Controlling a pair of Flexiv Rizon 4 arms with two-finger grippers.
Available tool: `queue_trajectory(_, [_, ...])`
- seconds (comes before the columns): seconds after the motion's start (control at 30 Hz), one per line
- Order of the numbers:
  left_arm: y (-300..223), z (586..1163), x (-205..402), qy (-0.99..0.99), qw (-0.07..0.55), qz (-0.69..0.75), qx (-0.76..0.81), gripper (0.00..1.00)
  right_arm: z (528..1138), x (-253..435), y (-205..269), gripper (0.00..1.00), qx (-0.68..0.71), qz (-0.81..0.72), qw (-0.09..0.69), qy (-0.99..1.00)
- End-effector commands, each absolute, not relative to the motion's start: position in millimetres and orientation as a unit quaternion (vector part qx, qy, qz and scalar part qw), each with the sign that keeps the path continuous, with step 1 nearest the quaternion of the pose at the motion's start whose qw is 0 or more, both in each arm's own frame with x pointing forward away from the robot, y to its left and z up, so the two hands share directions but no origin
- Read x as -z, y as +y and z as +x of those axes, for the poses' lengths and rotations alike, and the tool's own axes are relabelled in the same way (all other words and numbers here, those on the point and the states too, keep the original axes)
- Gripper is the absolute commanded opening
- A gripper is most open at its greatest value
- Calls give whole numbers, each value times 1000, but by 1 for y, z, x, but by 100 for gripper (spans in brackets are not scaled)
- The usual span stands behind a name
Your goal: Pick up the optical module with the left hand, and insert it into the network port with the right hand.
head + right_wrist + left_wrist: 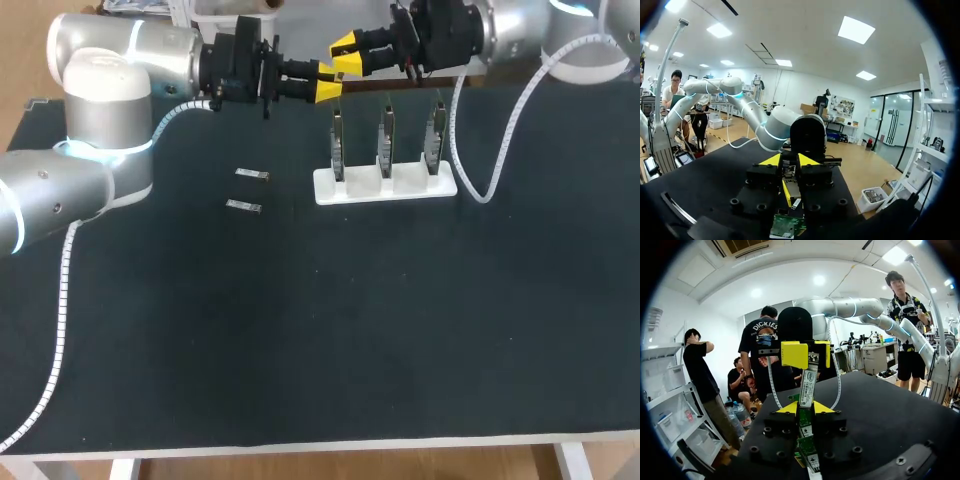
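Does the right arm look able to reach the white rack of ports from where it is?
Probably yes. The right hand hangs just behind the white rack, nothing between; only the left hand crowds it.

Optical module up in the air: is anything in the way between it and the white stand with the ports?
No, nothing visible. The optical module is held between the left gripper and right gripper, in the air just beyond the white stand. Only open air lies between it and the ports.
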State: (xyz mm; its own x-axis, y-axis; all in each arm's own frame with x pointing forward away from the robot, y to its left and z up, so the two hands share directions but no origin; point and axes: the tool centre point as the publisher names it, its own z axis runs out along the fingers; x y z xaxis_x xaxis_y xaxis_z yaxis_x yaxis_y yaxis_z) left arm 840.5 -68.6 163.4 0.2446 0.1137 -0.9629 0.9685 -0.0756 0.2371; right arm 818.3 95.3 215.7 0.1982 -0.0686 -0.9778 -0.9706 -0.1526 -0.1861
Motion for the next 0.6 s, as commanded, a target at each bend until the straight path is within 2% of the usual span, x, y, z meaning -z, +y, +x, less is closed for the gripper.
queue_trajectory(0.03, [-69,844,-163,448,509,603,420,0,815,-216,95,0,-462,-601,488,433])
queue_trajectory(0.37, [-69,844,-163,448,509,603,420,0,815,-216,95,0,-462,-601,488,433])
queue_trajectory(0.4, [-69,844,-163,448,509,603,420,10,815,-216,95,0,-462,-601,488,433])
queue_trajectory(0.47, [-69,844,-163,448,509,603,420,67,815,-216,95,0,-462,-601,488,433])
queue_trajectory(0.5, [-69,844,-163,448,509,603,420,100,815,-216,95,0,-462,-601,488,433])
queue_trajectory(0.6, [-69,844,-163,448,509,603,420,100,815,-216,95,0,-462,-601,488,433])
